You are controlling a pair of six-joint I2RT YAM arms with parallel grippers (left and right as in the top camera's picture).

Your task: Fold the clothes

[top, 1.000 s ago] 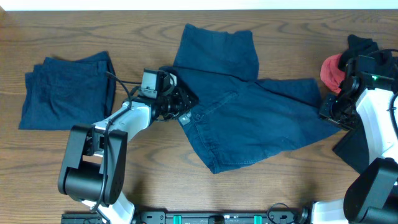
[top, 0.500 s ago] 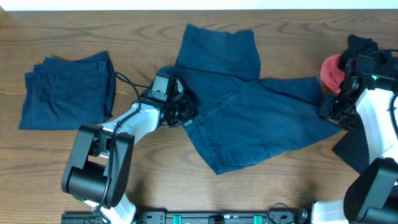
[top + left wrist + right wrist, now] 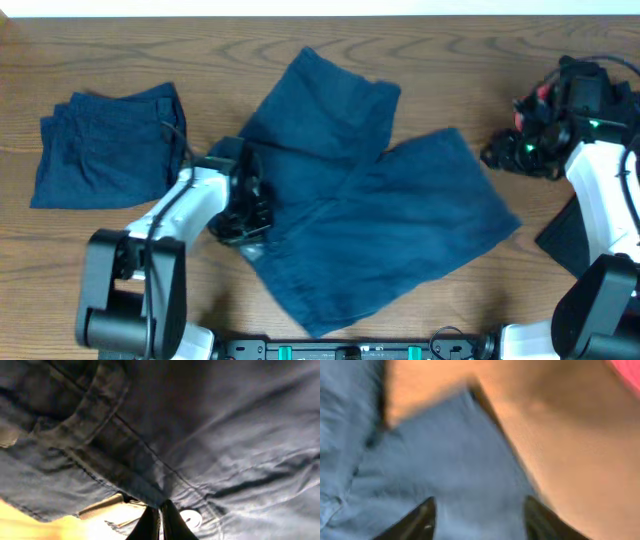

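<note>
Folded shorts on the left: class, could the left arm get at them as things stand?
Probably, once freed: bare table lies between the folded shorts and the left gripper, but its jaws are shut on the waistband of the spread shorts.

Left arm (image 3: 175,205): reaches in from the near edge, forearm angled toward the centre, wrist bent downward. Left tool (image 3: 161,506): fingers pressed together, pinching the waistband of the navy shorts (image 3: 400,220). Right arm (image 3: 600,190): extended up the right side, wrist turned inward. Right tool (image 3: 478,505): fingers (image 3: 422,517) well apart; wrist view blurred.
</note>
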